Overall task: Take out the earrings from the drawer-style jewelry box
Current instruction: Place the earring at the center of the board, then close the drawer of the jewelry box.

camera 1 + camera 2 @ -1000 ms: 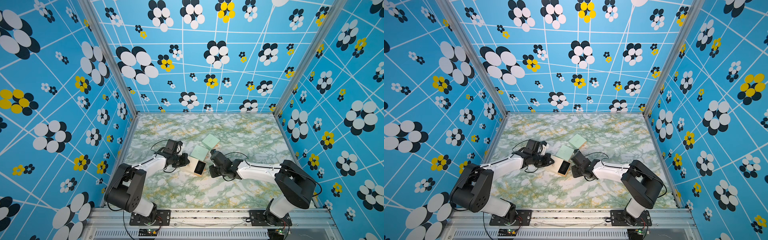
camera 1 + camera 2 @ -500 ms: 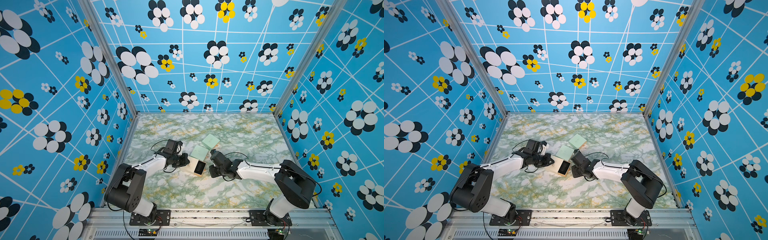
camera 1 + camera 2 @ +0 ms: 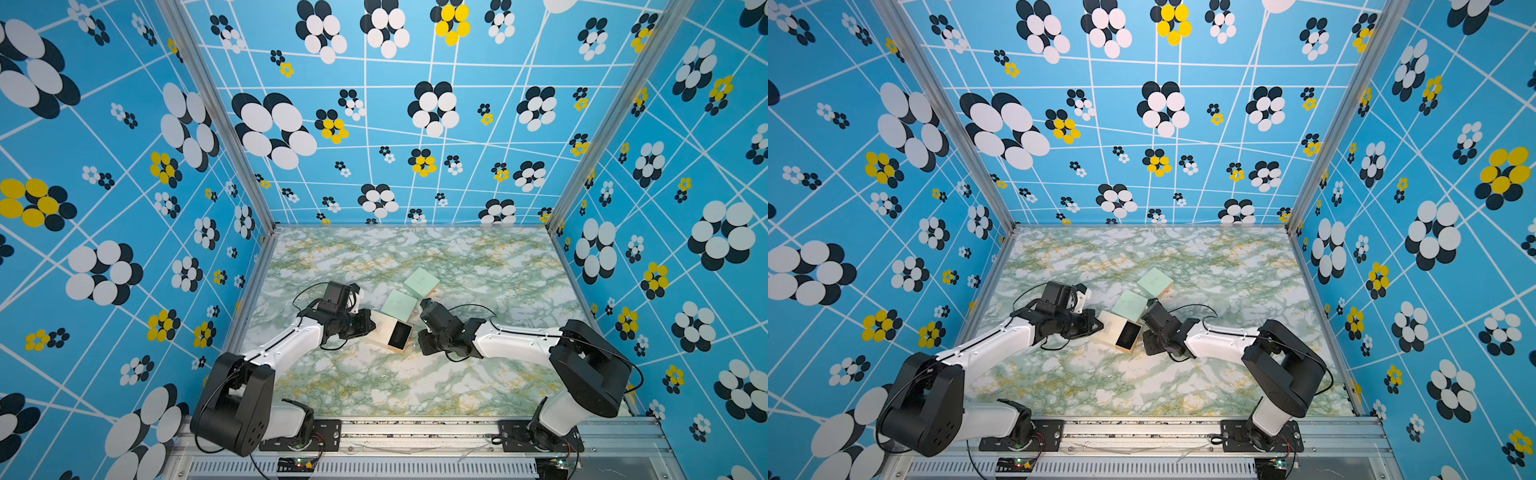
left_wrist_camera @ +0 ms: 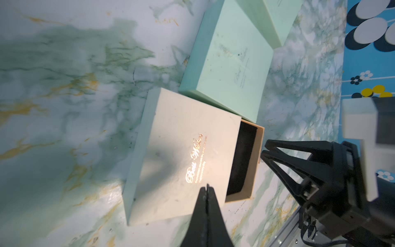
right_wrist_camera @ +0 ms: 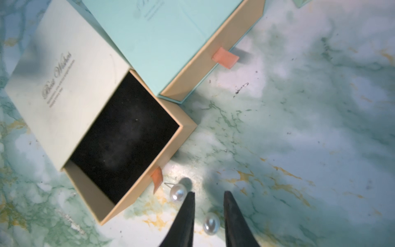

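A cream box [image 5: 64, 85] printed "Best Wishes" lies on the marbled desk [image 5: 299, 128] with its drawer [image 5: 126, 134] pulled out. The drawer's black lining is bare. Both earrings are out of it, on the desk just past the drawer's front wall. One pearl earring [image 5: 178, 191] lies near the drawer's orange pull tab [image 5: 157, 178], its thin post pointing toward the tab. The other pearl earring [image 5: 211, 224] lies a little farther from the drawer. The right fingers [image 5: 187, 216] stand parted, low over the desk, with that second pearl in the gap between them and gripped by neither. The first pearl sits just beside the outer edge of one fingertip. The left fingers [image 4: 206, 198] are closed together with nothing between them, their joined tips over the cream box's lid near its gold lettering. A mint green box [image 3: 399, 305] sits against the cream box's far side, its own drawer shut, and a second mint green box [image 3: 420, 282] lies just behind it.
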Tool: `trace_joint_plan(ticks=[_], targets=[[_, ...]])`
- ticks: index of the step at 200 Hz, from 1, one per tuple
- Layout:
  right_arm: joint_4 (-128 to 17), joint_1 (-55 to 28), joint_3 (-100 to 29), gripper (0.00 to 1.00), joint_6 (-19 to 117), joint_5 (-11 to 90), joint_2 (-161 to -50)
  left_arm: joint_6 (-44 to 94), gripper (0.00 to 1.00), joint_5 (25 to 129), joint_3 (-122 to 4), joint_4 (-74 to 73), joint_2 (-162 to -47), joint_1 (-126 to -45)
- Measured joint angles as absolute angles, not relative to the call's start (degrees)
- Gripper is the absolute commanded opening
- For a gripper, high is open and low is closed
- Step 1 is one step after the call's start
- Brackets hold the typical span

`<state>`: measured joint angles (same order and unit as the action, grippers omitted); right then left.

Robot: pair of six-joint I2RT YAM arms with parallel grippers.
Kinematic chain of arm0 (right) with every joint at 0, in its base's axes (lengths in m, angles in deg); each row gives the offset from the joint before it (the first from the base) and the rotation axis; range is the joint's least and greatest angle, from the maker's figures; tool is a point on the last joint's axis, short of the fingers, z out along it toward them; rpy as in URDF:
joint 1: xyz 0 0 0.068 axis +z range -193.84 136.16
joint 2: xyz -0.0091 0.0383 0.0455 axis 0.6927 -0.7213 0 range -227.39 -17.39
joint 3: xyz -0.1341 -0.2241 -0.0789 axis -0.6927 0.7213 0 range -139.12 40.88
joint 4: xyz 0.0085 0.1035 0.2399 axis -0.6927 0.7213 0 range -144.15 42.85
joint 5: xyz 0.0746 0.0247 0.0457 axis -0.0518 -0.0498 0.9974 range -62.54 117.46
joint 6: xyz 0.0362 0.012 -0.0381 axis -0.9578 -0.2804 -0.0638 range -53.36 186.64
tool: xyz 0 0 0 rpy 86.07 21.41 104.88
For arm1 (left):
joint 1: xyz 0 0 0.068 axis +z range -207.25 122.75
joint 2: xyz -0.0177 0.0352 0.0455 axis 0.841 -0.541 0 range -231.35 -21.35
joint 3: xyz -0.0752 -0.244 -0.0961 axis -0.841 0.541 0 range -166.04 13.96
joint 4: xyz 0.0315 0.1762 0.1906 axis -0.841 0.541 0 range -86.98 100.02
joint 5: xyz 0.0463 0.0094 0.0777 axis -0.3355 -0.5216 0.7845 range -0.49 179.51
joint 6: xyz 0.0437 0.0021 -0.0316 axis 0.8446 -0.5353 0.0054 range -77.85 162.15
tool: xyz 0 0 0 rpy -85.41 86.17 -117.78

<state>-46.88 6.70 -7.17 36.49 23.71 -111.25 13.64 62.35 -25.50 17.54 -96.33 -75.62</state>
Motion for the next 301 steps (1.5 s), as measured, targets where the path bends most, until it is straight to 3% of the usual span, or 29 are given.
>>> trace_joint_plan(ticks=[28,67,159,301], targets=[[-46.2,6.7,-8.4,0.26,37.3,23.7,-111.3,13.7,0.0,63.2,-25.5,18.5,-92.4,-72.2],[-44.8,6.7,-10.6,0.27,38.1,23.7,-112.0,13.6,0.0,63.6,-25.4,18.0,-97.4,-69.0],[-42.1,6.7,-14.9,0.26,39.9,23.5,-116.5,13.7,0.0,63.3,-25.5,15.1,-107.4,-69.0],[-41.5,8.5,-19.7,0.26,42.1,25.1,-120.3,12.8,0.0,63.6,-25.7,14.4,-107.8,-71.6]])
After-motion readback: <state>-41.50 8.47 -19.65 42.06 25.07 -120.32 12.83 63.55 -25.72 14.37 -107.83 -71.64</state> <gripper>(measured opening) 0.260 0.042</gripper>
